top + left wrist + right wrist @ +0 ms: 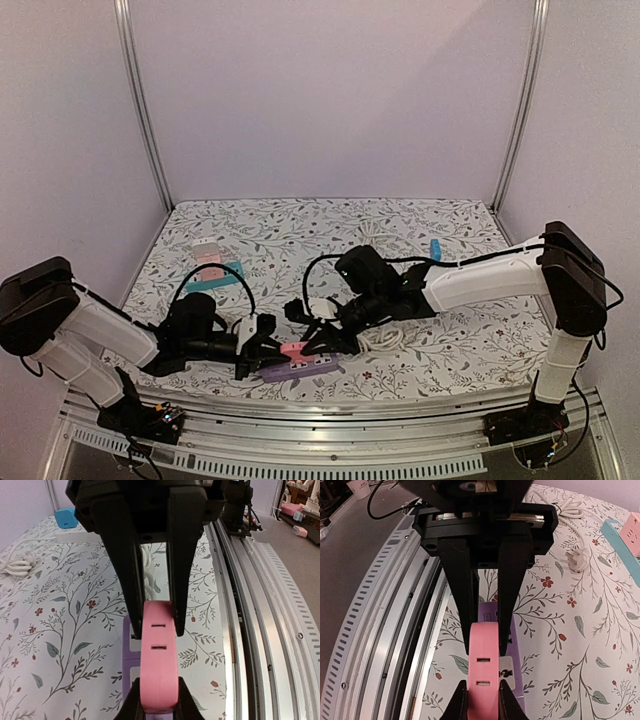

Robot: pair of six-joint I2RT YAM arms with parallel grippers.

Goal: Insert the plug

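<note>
A pink plug adapter (297,351) is held above a purple power strip (300,371) near the table's front edge. Both grippers hold it from opposite ends. In the left wrist view my left gripper (156,627) is shut on the near end of the pink plug (159,665), and the right gripper's fingertips (131,702) flank the far end. In the right wrist view my right gripper (487,640) is shut on the pink plug (484,680) over the purple strip (515,645). In the top view the left gripper (262,350) and the right gripper (330,340) face each other.
A teal power strip with a pink adapter (210,268) lies at the back left. A coiled white cable (385,338) lies under the right arm, its white plug (577,560) beside it. A small blue piece (437,248) lies at the back right. The metal rail (330,415) runs along the front edge.
</note>
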